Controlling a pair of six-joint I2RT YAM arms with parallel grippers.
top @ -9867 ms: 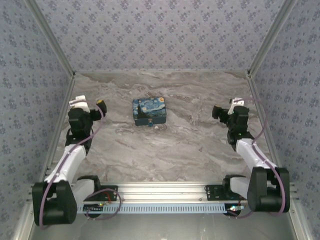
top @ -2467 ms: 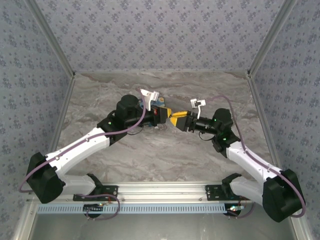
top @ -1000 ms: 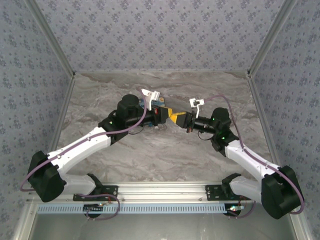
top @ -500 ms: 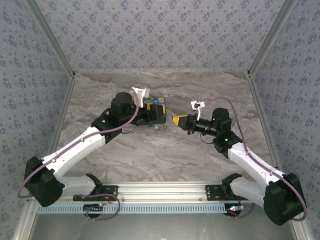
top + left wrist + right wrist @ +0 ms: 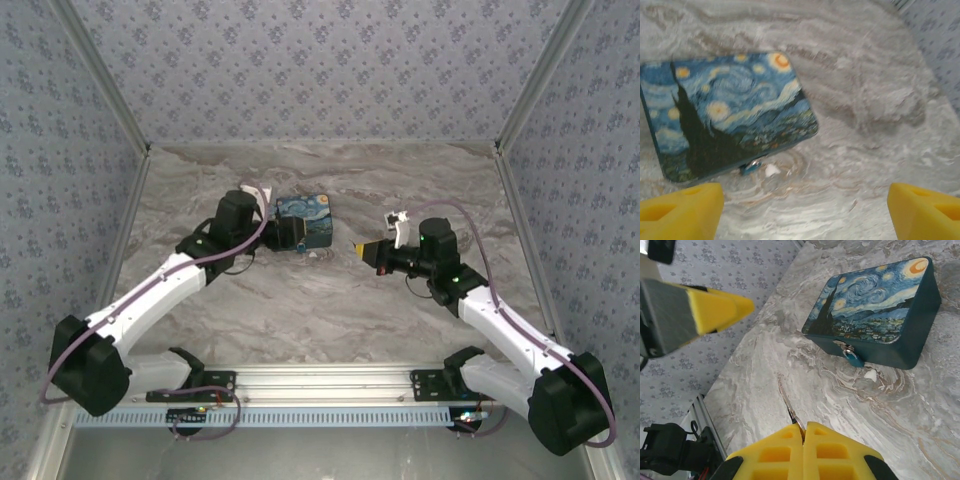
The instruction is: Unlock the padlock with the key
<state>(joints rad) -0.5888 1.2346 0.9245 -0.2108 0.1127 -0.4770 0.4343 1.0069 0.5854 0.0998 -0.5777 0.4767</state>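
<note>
1. My left gripper hung wide open and empty over the worktop. Its two yellow fingertips sat at the lower corners of the left wrist view.
2. The Starry Night box lay closed and flat on the worktop. It was ahead of the open gap, toward the left of that view, and touched neither fingertip.
3. The padlock was a small blue piece with a metal shackle, hanging at the clasp in the middle of the box's front wall.
4. The key was held in my right gripper's fingertips. Its thin shaft stuck out from them, clear of the lock.
5. A white scrap lay on the worktop just beside the padlock.
6. My right gripper was closed, its yellow fingers pressed pad to pad. A thin dark sliver showed at the seam, and it was the key.
7. In the right wrist view, the padlock lay ahead of the right gripper, up and to the right, well apart from it, with bare worktop between.
8. In the top view, the left gripper hovered at the box's near edge, and the right gripper pointed toward the box from the other side.
</note>
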